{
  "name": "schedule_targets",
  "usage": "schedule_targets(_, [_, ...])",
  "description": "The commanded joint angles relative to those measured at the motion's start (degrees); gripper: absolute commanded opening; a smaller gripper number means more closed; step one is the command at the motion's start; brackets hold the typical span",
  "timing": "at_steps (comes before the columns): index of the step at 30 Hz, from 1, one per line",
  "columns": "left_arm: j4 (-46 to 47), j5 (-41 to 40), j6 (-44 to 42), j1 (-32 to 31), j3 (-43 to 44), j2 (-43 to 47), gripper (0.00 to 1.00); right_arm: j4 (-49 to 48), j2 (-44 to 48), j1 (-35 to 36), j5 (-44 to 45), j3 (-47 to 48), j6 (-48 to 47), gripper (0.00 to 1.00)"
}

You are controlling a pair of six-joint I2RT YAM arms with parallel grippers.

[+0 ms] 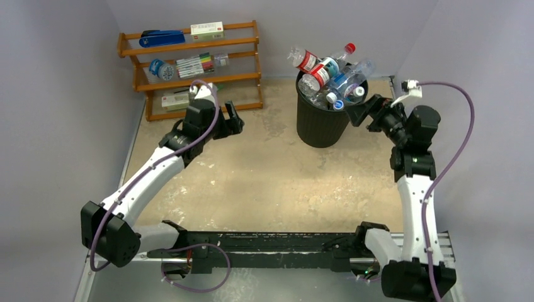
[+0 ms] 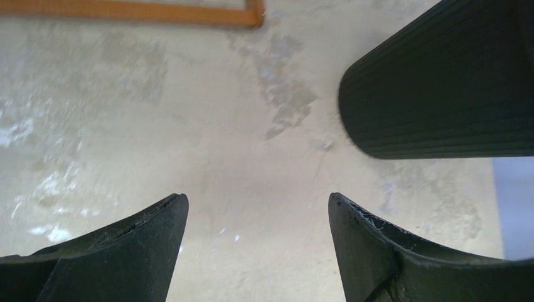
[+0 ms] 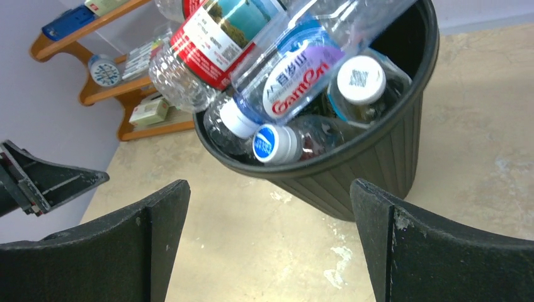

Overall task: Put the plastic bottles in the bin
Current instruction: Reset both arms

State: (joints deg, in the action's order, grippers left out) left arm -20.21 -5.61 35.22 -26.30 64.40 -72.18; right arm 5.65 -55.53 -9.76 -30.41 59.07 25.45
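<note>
Beige and scuffed, the table (image 1: 264, 182) spreads under both my arms, with pale patches worn into it. At its far left stands the wooden shelf rack (image 1: 189, 47), three tiers against the wall. To the right of that, near the far edge, is the bin (image 1: 321, 123), black, round, ribbed down its sides and narrowing toward its base. The plastic bottles (image 1: 327, 72) are piled inside it and heaped well above the rim: clear ones with red labels lie tilted on top, one with a red cap points to the upper right, and my right wrist camera shows a blue-and-white labelled bottle (image 3: 296, 69) leaning across the pile, with a white cap (image 3: 360, 79) and a blue cap (image 3: 272, 143) just inside the rim. My right gripper (image 1: 354, 112) hangs near the bin's right side at rim height; its jaws are spread as wide as they go and have hold of nothing. My left gripper (image 1: 234, 119) hovers over bare table between the rack and the bin, jaws wide apart and likewise empty. Smallest are the things on the rack: a blue stapler (image 1: 162, 38) on the top tier and marker pens (image 1: 196, 64) on the middle one.
</note>
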Motion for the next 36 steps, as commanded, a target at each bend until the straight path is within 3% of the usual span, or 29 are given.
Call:
schedule_targets(1, [4.36, -6.5, 1.91, 0.32, -8.22, 4.2, 0.82, -6.07, 5.99, -0.17, 3.83, -6.42, -1.79, 1.0])
schedule_targets(6, [9.19, -17.07, 2.24, 0.38, -16.38, 5.6, 0.83, -10.14, 11.44, -0.17, 11.48, -14.63, -5.62, 1.0])
schedule_targets(11, [19.61, -26.07, 0.75, 0.37, -24.08, 1.92, 0.83, -22.06, 16.07, -0.17, 19.32, -24.54, -8.93, 1.0])
schedule_targets(15, [23.85, -37.15, -2.07, 0.51, -24.95, -2.92, 0.84, -30.06, 14.1, -0.14, 29.57, -30.25, -9.39, 1.0])
schedule_targets(20, [31.47, -47.38, -10.34, 3.43, -27.24, -2.85, 0.85, -44.55, 9.79, -0.17, 36.99, -37.19, -10.27, 1.0])
schedule_targets(22, [36.11, -45.25, -12.07, 8.76, -29.37, -2.32, 0.85, -51.51, 6.19, -0.19, 39.22, -39.87, -11.27, 1.0])
schedule_targets(27, [46.8, -26.37, -9.79, 27.05, -32.9, -6.65, 0.85, -64.12, -5.41, -0.17, 42.9, -43.22, -12.67, 1.0])
schedule_targets(30, [52.83, -20.8, -11.3, 30.56, -32.07, -13.82, 0.86, -72.32, -11.39, -0.17, 44.45, -44.68, -13.71, 1.0])
schedule_targets(32, [50.65, -21.01, -13.27, 31.77, -28.77, -17.84, 0.86, -75.88, -15.01, -0.17, 45.79, -44.79, -13.92, 1.0])
schedule_targets(36, [54.01, -18.98, -13.69, 33.97, -29.97, -19.43, 0.86, -85.08, -22.21, -0.17, 47.33, -44.62, -16.54, 1.0])
